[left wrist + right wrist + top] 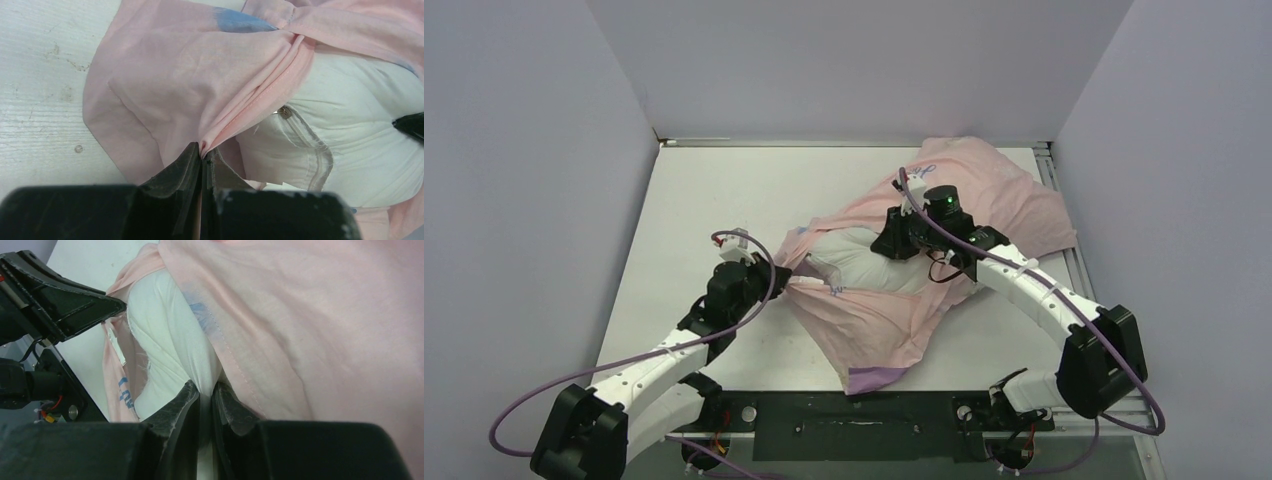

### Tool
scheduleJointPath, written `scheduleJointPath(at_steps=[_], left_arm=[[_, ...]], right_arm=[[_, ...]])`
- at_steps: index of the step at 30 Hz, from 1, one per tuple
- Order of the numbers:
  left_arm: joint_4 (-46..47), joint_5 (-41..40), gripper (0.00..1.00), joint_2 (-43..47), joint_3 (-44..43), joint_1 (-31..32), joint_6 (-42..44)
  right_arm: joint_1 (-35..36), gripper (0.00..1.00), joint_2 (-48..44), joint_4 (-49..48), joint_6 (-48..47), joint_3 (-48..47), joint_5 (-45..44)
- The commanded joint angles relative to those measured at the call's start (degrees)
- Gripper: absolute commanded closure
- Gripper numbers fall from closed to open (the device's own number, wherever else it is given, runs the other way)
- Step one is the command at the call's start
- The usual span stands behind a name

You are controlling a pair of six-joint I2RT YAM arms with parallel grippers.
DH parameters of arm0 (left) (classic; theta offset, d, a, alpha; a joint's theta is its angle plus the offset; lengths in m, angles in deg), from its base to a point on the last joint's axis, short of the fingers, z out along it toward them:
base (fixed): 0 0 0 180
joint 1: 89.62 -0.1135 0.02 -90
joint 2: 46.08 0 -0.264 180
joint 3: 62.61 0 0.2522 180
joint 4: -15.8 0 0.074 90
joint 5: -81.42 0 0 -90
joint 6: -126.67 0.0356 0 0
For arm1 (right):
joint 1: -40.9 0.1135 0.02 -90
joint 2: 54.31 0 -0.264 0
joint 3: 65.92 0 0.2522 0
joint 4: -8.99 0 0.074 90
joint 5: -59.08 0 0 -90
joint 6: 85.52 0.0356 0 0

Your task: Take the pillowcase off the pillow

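The pale pink pillowcase point(984, 190) lies across the table's right half, with blue writing on it and a purple strip at its near corner. Its mouth is pulled open, and the white pillow point(864, 262) bulges out there. My left gripper point(776, 270) is shut on the pillowcase's pink hem point(235, 125); the fabric stretches taut from its tips point(204, 156). My right gripper point(894, 243) is shut on a pinch of the white pillow point(175, 340), beside the pink hem point(280, 330). The left gripper's black fingers point(75, 310) show in the right wrist view.
The white table point(704, 210) is walled by pale panels at the left, back and right. A metal rail point(1064, 190) runs along the right edge. A black base plate point(854, 420) lies at the near edge between the arm bases.
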Motion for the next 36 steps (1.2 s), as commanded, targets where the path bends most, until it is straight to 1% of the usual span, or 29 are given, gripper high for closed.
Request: scheduleJointPath(at_steps=[1,6,14,20,21,22,25,29,31,33,36], left_arm=[[-7.1,-9.5,1.00,-2.0,0.2,-2.7,3.4],[-6.8,-8.0,1.00,-3.7,0.0,-3.6,3.3],[-6.4,-6.1,1.00,-3.8,0.6,-5.8,3.3],[-5.3,-4.1,1.00,-2.8,1.4,-6.6,3.3],[-4.6,-3.7,1.00,-2.6,1.6,-6.6,3.3],[-3.9,-3.4,1.00,-2.5,2.0,-6.6,3.0],[-2.1,-2.6,1.00,-2.5,2.8,-6.6,2.2],[0.3,-1.4,1.00,-3.1,4.1,-6.6,1.0],[2.3,-0.2,1.00,-3.3,5.1,-6.6,0.3],[4.1,0.9,1.00,-3.4,6.1,-6.6,-0.5],[6.0,2.0,1.00,-3.4,6.8,-6.6,-1.2]], right_arm=[[-5.6,0.95,-5.5,-1.0,-2.6,1.8,1.5],[-8.4,0.95,-7.4,-3.9,-1.3,3.2,7.2],[-12.2,0.95,-9.8,-9.4,1.9,5.7,15.7],[-11.8,0.94,-9.8,-8.3,1.5,4.1,15.7],[-10.8,0.92,-9.6,-7.3,1.0,3.3,14.2],[-9.1,0.87,-9.2,-5.9,-0.3,1.9,12.0],[-1.2,0.75,-7.2,-1.6,-3.7,-3.2,3.5],[6.1,0.60,-3.4,-1.1,-4.4,-8.8,-2.2],[10.5,0.49,-0.8,-0.4,-5.8,-11.9,-6.5],[14.3,0.43,2.8,0.8,-7.2,-15.8,-9.4],[19.4,0.30,10.3,3.0,-9.2,-22.0,-13.5]])
